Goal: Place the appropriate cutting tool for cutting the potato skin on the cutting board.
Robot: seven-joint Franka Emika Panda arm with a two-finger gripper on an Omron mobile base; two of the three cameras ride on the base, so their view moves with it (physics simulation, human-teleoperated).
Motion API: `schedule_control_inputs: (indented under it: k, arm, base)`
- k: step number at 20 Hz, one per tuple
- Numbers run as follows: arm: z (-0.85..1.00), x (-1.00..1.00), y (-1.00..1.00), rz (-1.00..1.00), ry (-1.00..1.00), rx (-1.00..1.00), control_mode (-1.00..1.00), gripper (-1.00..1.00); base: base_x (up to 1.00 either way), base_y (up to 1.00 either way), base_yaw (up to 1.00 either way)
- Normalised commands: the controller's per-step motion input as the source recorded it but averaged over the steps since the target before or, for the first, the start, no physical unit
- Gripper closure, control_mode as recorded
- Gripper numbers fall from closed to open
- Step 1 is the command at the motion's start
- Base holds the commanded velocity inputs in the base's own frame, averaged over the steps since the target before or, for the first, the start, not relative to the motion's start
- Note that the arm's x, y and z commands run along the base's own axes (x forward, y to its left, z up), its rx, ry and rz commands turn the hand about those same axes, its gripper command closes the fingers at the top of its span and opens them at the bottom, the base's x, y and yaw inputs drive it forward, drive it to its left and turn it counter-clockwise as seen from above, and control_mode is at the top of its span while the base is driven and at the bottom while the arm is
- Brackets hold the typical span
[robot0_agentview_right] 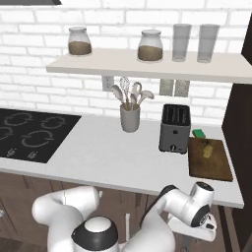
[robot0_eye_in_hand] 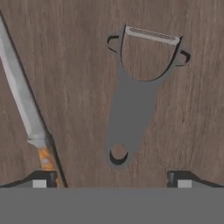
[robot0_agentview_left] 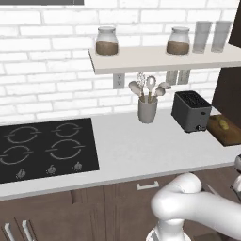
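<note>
Hand view: I look straight down on a dark brown wood-grain surface (robot0_eye_in_hand: 70, 52). A grey flat Y-shaped peeler (robot0_eye_in_hand: 133, 105) lies on it, blade bar at the top of the view, handle with its round hole pointing toward the fingers. To its left lies a knife with a long grey blade and an orange-brown handle (robot0_eye_in_hand: 24, 100), handle end nearest the left fingertip. Peeler and knife lie apart, not touching.

The gripper (robot0_eye_in_hand: 111, 179) hovers over the peeler's handle end. The fingers (robot0_eye_in_hand: 41, 179) are spread wide, one tip at each lower corner of the view, nothing between them. The peeler's handle hole sits roughly midway between the tips.

Base views: the white bench (robot0_agentview_right: 98, 152) carries, at its right end, the flat dark brown wooden cutting board (robot0_agentview_right: 210, 160). The small yellowish rounded potato (robot0_agentview_right: 207, 150) rests on the board's far half. Just left of the board stands the dark grey boxy toaster (robot0_agentview_right: 174, 129); a small green item (robot0_agentview_right: 199, 133) lies at the board's far edge. A grey utensil crock (robot0_agentview_right: 130, 118) stands left of the toaster, the black cooktop (robot0_agentview_right: 29, 134) at far left.

The arm's wrist (robot0_agentview_right: 197, 204) hangs below the bench's front edge, under the board.
</note>
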Motion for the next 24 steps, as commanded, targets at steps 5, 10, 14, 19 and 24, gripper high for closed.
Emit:
schedule_control_inputs:
  k: [5, 10, 14, 19, 24]
  arm:
    - [-0.36, 0.18, -0.02, 0.00, 0.00, -0.01, -1.00, -1.00]
    - [-0.46, 0.09, -0.03, 0.00, 0.00, -0.03, -1.00, -1.00]
    - [-0.45, 0.00, 0.00, 0.00, 0.00, -0.02, -1.00, -1.00]
    - [-0.64, 0.00, 0.02, 0.00, 0.00, -0.05, -1.00, 1.00]
    - [-0.32, -0.16, 0.23, 0.00, 0.00, 0.00, -1.00, 1.00]
  base:
    - [0.00, 0.00, 0.00]
    - [0.00, 0.00, 0.00]
    - [0.00, 0.00, 0.00]
    - [0.00, 0.00, 0.00]
    - [0.00, 0.00, 0.00]
